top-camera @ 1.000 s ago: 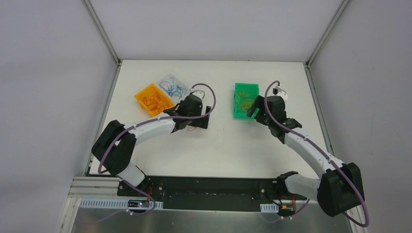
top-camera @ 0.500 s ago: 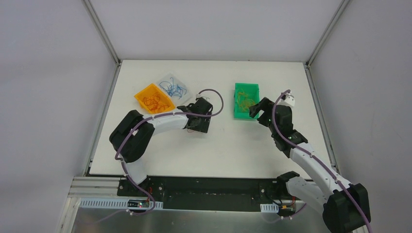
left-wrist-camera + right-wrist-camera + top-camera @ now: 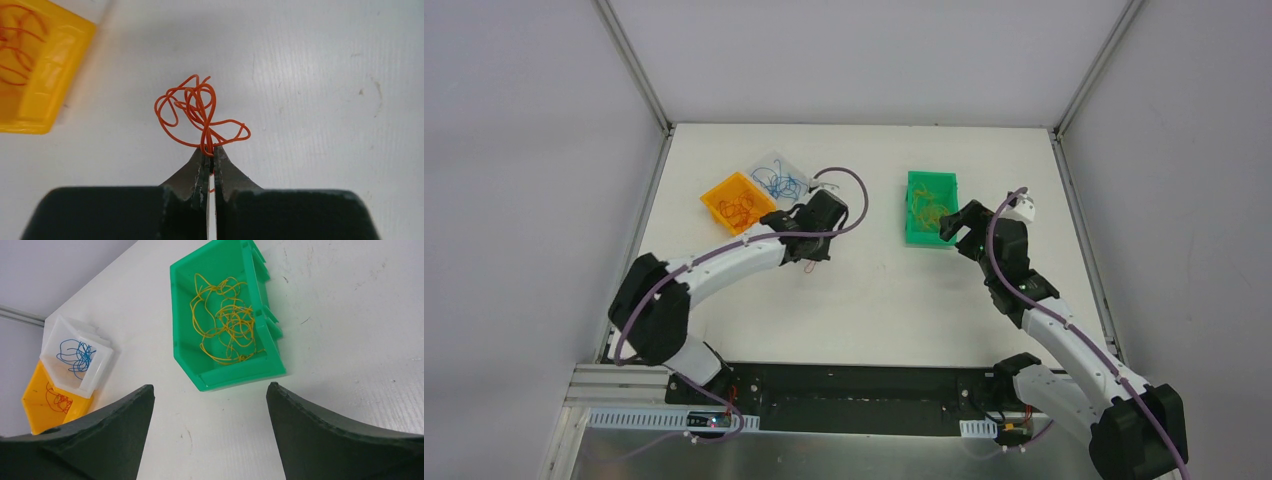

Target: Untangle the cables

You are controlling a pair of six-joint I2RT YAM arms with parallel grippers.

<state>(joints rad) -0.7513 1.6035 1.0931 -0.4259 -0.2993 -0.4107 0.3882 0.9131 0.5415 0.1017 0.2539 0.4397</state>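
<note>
**While only a few strands are pinched, the orange knot can be lost**

As the hold is looked at, the left gripper [image 3: 211,156] is seen clamped on the lowest strands of a thin, curly orange-red cable tangle [image 3: 197,112]. The tangle is held up over the white tabletop [image 3: 325,100], near the yellow-orange plastic bin [image 3: 55,90]. The grip is taken at the very fingertips, so the wire could be pulled free by a quick lift. If it is held, the whole clump may be carried off knotted, since no second hold is applied. The right gripper [image 3: 210,386] is held wide open and empty, well apart, above the green plastic bin [image 3: 180,315] of yellow cables [image 3: 225,322]. Loose loops could also be snagged on a bin wall. Blue cables [image 3: 77,355] are left in the clear plastic tray [image 3: 97,377].
</note>
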